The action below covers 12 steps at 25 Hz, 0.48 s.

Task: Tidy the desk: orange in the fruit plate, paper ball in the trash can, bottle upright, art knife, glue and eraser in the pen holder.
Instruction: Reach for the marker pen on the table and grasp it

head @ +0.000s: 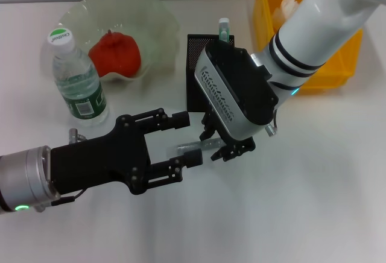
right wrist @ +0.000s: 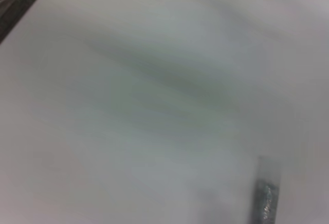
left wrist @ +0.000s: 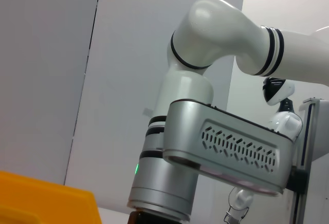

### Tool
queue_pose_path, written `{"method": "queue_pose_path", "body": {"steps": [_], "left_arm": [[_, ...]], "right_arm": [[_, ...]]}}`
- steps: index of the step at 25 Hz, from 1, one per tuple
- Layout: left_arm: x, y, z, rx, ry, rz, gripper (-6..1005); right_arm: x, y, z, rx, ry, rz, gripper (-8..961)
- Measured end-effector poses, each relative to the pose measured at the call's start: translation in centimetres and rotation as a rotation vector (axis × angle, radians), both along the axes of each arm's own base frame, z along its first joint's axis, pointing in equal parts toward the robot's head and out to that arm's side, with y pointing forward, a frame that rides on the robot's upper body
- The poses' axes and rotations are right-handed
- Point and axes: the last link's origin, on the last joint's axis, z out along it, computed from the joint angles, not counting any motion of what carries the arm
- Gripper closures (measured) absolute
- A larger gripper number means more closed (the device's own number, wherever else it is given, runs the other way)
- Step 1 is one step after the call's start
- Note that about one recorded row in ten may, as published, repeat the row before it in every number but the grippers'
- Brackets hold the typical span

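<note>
A slim grey art knife [head: 192, 147] lies flat on the white desk, and it also shows in the right wrist view as the art knife [right wrist: 264, 196]. My right gripper [head: 222, 145] hangs open just above its near end, holding nothing. My black left gripper [head: 184, 139] reaches in from the left, open, with its fingers on either side of the knife's other end. The orange [head: 114, 55] sits in the glass fruit plate [head: 154, 19]. The bottle [head: 75, 76] stands upright. The glue [head: 224, 28] sticks out of the black mesh pen holder [head: 198, 64]. A paper ball [head: 287, 3] lies in the yellow trash can [head: 329, 73]. The eraser is out of view.
The pen holder stands right behind my right gripper, and the trash can is at the back right. Bottle and fruit plate fill the back left. My right arm [left wrist: 226, 147] fills the left wrist view, with a corner of the trash can [left wrist: 41, 201] below it.
</note>
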Motion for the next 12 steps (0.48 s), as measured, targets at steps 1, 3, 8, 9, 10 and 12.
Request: {"method": "queue_pose_path", "body": {"steps": [1,3,8,9,10,12], "left_arm": [[0.0,0.0,0.0,0.0,0.0,0.0,338],[0.0,0.0,0.0,0.0,0.0,0.0,338],[0.02,0.03,0.0,0.0,0.0,-0.001,338],[0.02,0.04,0.0,0.0,0.0,-0.001,338],[0.02,0.04,0.0,0.0,0.001,-0.001,338],[0.03,0.05,-0.01,0.0,0.0,-0.001,338]], "right_arm": [[0.04,0.06,-0.03,0.005,0.002,0.0,497],[0.1,0.17,-0.06,0.013,0.005,0.0,513],[0.29,0.23,-0.1,0.019,0.007,-0.004,545],[0.36,0.21,-0.11,0.018,0.006,-0.007,546],[0.41,0.19,-0.13,0.017,0.006,-0.01,546],[0.44,0.1,-0.16,0.009,0.003,-0.019,547]]}}
